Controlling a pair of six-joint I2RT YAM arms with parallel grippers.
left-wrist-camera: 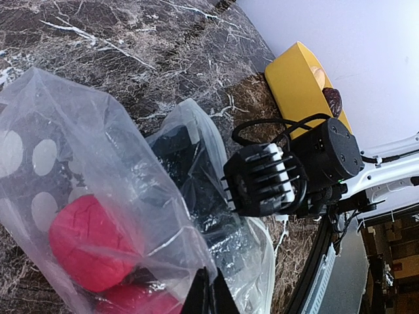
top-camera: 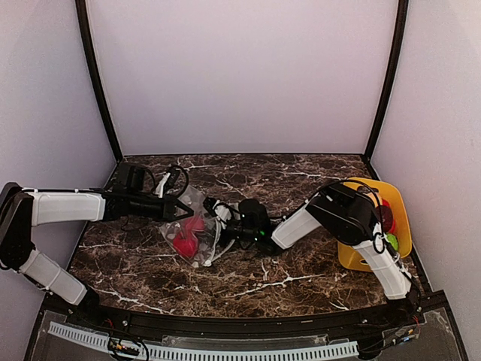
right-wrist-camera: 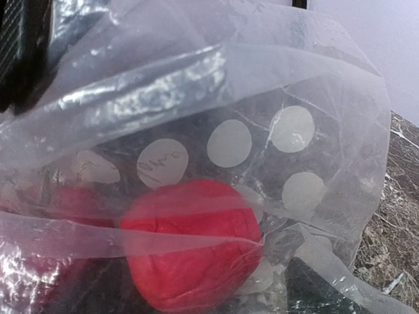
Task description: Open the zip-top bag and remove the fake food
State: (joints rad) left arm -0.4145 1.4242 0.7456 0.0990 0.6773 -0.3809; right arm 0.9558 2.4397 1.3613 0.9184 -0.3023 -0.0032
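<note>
**ITEM: zip-top bag w/ fake food, held by the left arm**

**Top external.** The zip-top bag (top-camera: 207,244) lies crumpled on the marble table (top-camera: 301,278), centre-left, between both arms. The fake food (top-camera: 186,242) is inside it: two red pcs visible, none out. The left gripper (top-camera: 179,210) is at the bag's left edge. The right gripper (top-camera: 219,214) meets it from the right, tips in among the film. A yellow bin (top-camera: 402,218) sits well apart at far right, by the right arm's elbow.

**Left wrist.** Own fingertips form one dark wedge at the frame bottom, pressed together w/ bag film caught there, so it reads as a pinch on the bag. A red fruit (left-wrist-camera: 88,242) is just beside the tips, under the plastic. The right gripper is opposite, its fingers veiled by a fold.

**Right wrist.** Film (right-wrist-camera: 294,85) fills the frame. One red fruit (right-wrist-camera: 190,255) is close ahead in front of the dotted layer, w/ a second red blur at left. Finger spread: cannot tell — plastic masks it.

**Handling (est.).** Bag is light, limp and slick, and prob. stiff only along the zip strip, which I can't make out here. Take hold of the two lips and pull them apart. Fruit is light, smooth and round, so likely to roll — grip across the middle once the mouth gapes.
</note>
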